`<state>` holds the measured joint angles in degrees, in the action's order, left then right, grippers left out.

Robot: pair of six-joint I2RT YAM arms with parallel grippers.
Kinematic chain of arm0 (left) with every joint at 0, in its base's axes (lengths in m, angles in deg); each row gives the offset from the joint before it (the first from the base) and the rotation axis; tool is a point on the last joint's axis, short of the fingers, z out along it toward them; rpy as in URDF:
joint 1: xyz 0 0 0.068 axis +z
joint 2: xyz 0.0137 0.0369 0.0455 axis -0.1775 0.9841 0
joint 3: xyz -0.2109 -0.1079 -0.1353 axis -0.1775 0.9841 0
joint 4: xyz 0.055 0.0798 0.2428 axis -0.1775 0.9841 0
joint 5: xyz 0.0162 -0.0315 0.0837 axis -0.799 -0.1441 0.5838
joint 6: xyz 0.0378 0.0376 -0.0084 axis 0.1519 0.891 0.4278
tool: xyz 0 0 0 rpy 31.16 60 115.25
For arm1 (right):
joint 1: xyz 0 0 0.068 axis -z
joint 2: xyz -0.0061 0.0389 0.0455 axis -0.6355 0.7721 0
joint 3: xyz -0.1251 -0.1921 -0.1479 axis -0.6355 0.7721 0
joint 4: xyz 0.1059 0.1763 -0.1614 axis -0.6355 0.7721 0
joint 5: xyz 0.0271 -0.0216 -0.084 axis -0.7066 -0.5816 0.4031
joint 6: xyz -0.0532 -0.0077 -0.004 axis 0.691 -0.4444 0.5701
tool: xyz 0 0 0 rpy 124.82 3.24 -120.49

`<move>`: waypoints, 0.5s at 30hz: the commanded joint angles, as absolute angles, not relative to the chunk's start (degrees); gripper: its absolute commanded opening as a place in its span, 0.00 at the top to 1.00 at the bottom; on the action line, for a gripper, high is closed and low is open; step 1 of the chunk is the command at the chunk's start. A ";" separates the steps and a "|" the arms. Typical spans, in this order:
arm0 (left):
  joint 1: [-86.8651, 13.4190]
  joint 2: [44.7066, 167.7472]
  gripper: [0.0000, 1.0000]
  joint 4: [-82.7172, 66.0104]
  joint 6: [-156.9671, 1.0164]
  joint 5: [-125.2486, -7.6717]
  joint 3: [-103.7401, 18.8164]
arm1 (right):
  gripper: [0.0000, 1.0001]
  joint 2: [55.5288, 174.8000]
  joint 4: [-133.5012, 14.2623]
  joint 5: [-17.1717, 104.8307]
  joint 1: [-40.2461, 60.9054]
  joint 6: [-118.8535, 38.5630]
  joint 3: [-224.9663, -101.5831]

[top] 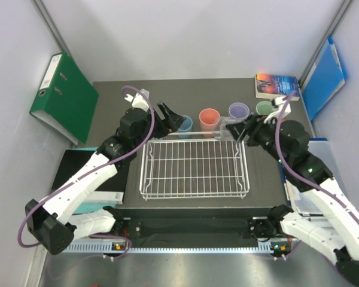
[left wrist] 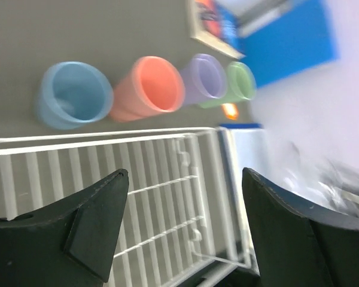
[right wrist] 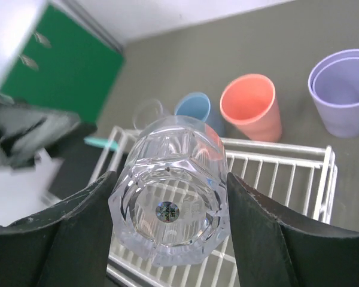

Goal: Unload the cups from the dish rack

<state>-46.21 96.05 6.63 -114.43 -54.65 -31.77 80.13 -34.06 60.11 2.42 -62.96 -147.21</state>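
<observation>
While aloft, right fingers [right wrist: 66, 239] around glass [right wrist: 167, 209]

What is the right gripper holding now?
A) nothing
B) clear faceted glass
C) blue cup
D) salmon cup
B: the right wrist view shows the clear faceted glass clamped between the fingers of the right gripper. The salmon cup and blue cup stand free beyond the dish rack.
</observation>
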 commanded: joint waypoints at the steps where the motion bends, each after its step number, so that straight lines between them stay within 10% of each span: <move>1: -45.73 92.44 0.19 -12.81 -121.83 -67.06 -27.52 | 1.00 79.25 -59.74 32.42 16.25 -78.38 -137.76; 9: -44.68 94.54 0.18 -39.02 -136.08 -79.55 -19.95 | 1.00 88.04 -102.54 17.28 21.17 -104.16 -126.32; 15: -44.68 96.91 0.19 -43.78 -138.81 -84.65 -19.51 | 1.00 90.77 -104.60 16.14 21.09 -105.58 -126.75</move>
<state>-44.81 95.97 -33.56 -134.86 -78.97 -19.77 91.14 -89.86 20.34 20.65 -100.64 -125.20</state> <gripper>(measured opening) 0.816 0.652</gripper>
